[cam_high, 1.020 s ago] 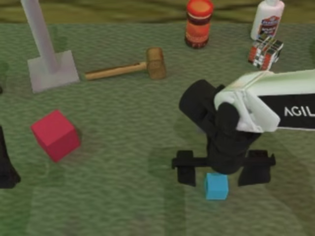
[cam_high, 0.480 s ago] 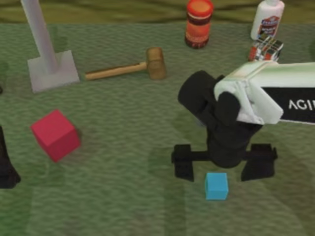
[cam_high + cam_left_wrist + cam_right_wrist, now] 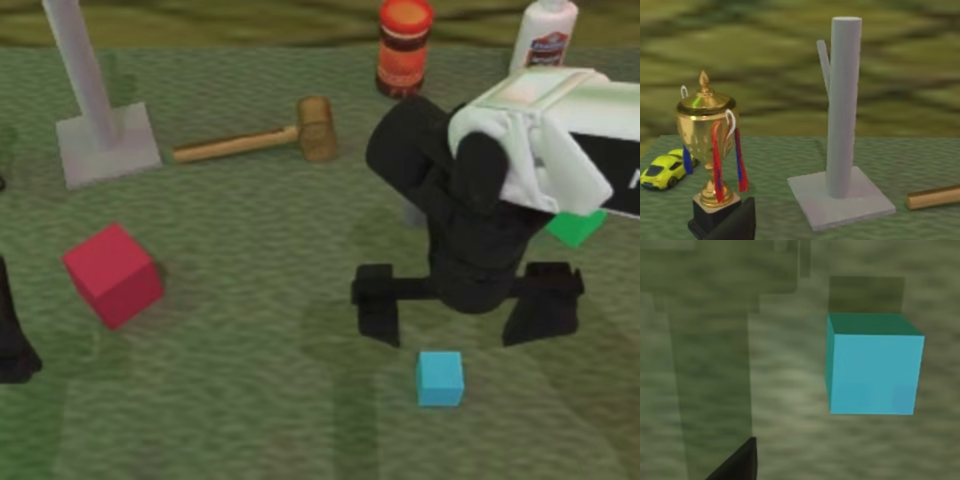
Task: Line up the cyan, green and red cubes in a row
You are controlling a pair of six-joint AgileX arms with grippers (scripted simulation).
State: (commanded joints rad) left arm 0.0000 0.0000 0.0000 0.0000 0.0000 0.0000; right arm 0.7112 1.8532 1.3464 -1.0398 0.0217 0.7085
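On the green mat (image 3: 250, 250), my right gripper (image 3: 468, 312) hangs spread and empty at twelve o'clock of the cyan cube (image 3: 440, 378); light, rigid, best pinched across flat opposite faces.

matte cyan cube (image 3: 440, 378), wooden mallet (image 3: 262, 138), glossy gold trophy (image 3: 710, 145)

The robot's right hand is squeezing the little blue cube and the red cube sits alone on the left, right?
Not quite. The top view shows the right gripper open above the table, with the cyan cube lying free on the cloth, apart from both fingers. The red cube does sit alone on the left.
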